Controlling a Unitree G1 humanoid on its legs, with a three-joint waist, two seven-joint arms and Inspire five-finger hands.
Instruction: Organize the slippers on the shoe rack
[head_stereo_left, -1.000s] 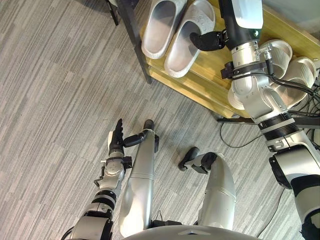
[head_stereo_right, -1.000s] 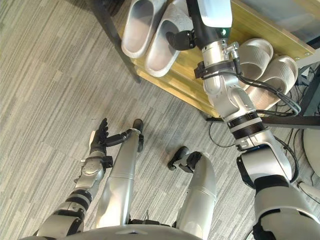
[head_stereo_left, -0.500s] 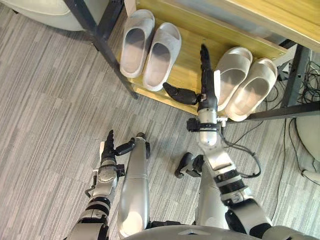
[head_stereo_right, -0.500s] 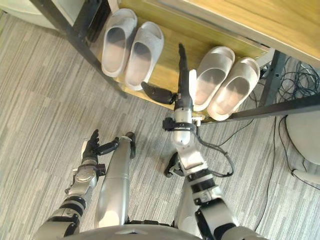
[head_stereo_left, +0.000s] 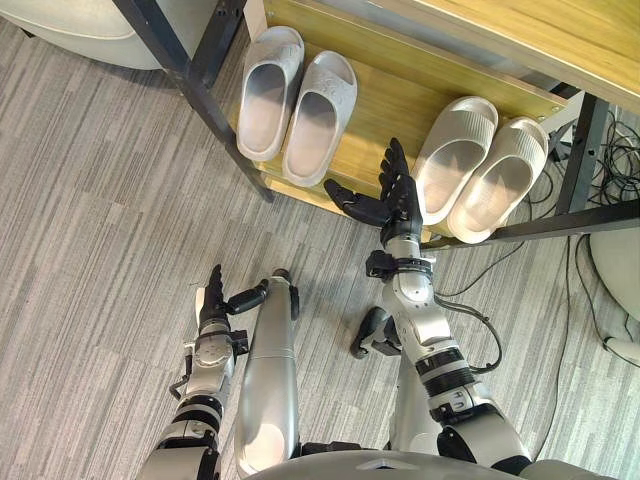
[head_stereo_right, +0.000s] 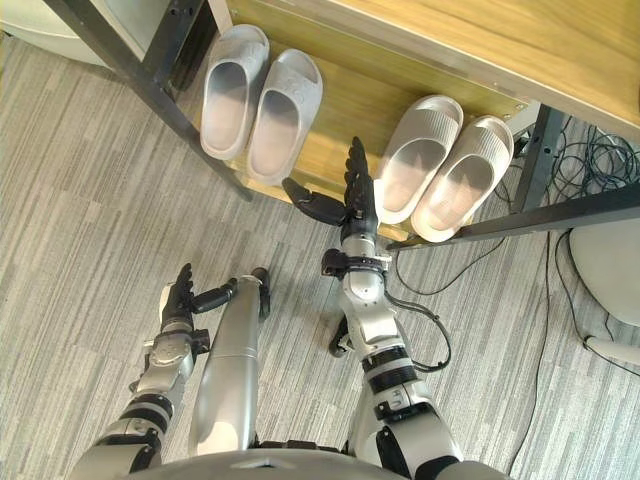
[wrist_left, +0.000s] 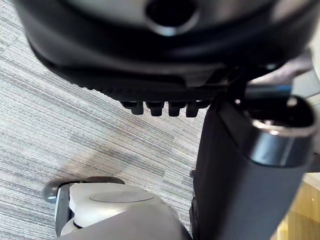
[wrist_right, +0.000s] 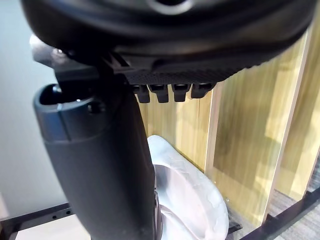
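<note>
On the low wooden shelf (head_stereo_left: 385, 110) of the shoe rack lie two pairs of slippers, side by side. The grey pair (head_stereo_left: 295, 100) is at the left and the beige pair (head_stereo_left: 480, 165) at the right. My right hand (head_stereo_left: 397, 195) hovers open and empty at the shelf's front edge, between the two pairs, close beside the left beige slipper. A pale slipper (wrist_right: 185, 200) and wooden boards show past its fingers in the right wrist view. My left hand (head_stereo_left: 213, 295) hangs open over the carpet, holding nothing.
Black metal posts (head_stereo_left: 190, 75) frame the rack, with an upper wooden board (head_stereo_left: 520, 30) above the slippers. Cables (head_stereo_left: 620, 150) trail on the floor at the right near a pale round base (head_stereo_left: 615, 260). Grey striped carpet (head_stereo_left: 90, 220) spreads to the left.
My right hand has left the grey slipper and drawn back to the shelf's front edge. The camera has swung, so both pairs now show. The left hand has hardly moved.
</note>
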